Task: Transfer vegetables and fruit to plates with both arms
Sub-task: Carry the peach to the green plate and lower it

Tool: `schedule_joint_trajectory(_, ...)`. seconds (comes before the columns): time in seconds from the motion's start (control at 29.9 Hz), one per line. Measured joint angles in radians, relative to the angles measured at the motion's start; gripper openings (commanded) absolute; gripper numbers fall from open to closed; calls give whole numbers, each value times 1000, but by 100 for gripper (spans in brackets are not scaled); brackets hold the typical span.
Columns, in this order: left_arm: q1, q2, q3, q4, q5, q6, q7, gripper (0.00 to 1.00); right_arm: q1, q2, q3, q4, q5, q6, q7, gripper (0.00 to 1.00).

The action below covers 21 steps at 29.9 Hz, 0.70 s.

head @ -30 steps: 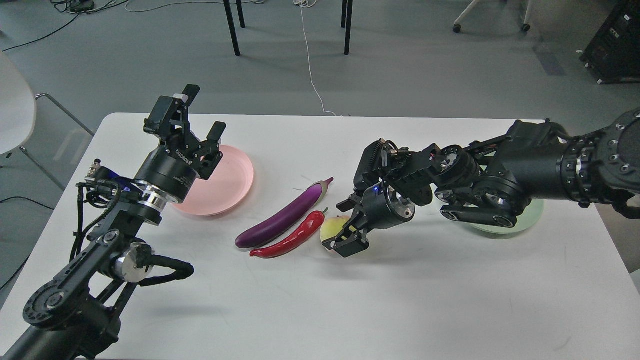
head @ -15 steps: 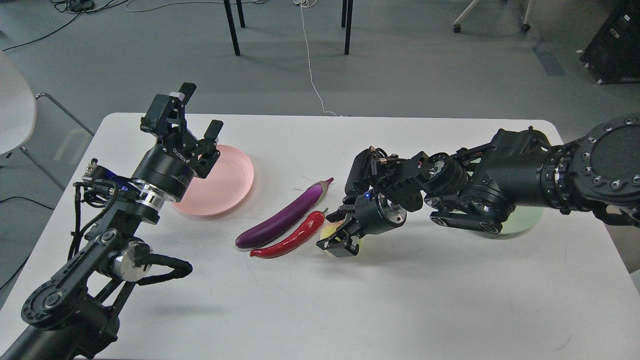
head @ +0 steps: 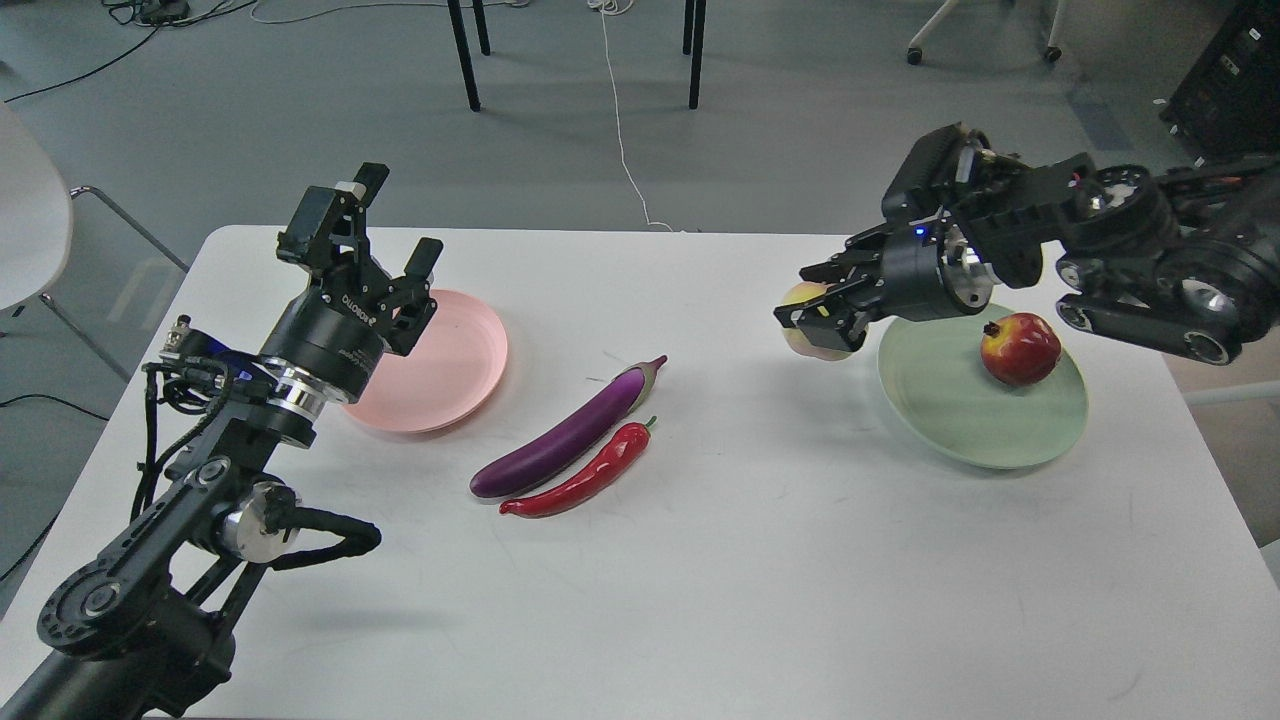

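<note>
My right gripper (head: 818, 322) is shut on the yellow-green peach (head: 812, 340) and holds it in the air just left of the sage green plate (head: 950, 420). The dark-red pomegranate (head: 1020, 348) sits on that plate. The purple eggplant (head: 572, 432) and the red chili pepper (head: 585, 472) lie side by side at the table's middle. My left gripper (head: 385, 225) is open and empty, raised over the left edge of the pink plate (head: 440, 375), which holds nothing.
The white table (head: 700, 600) carries everything. A white chair (head: 30, 220) stands at the far left. Chair legs and cables are on the floor behind the table. A black case (head: 1235, 80) sits at the back right.
My right gripper closed on the peach beside the chili, lifted it and carried it up and right to the green plate's edge, uncovering the pomegranate. The left arm barely moved.
</note>
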Motion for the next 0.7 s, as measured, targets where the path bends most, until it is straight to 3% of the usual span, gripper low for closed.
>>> schedule_joint_trajectory(0.3, -1, -4, 3, -1, 0, 0, 0, 98, -148, -105, -5, -67, -49, 0, 0, 35)
schedule_joint_trajectory(0.43, -1, -1, 4, -1, 0, -1, 0, 98, -202, -98, 4, -101, -49, -5, 0, 53)
schedule_joint_trajectory(0.57, -1, 2, 4, -1, -1, -2, 0, 98, -229, -91, 5, -127, -48, -16, 0, 88)
schedule_joint_trajectory(0.7, -1, 2, 4, -1, -1, -2, 0, 98, -234, -93, 7, -131, -48, -22, 0, 96)
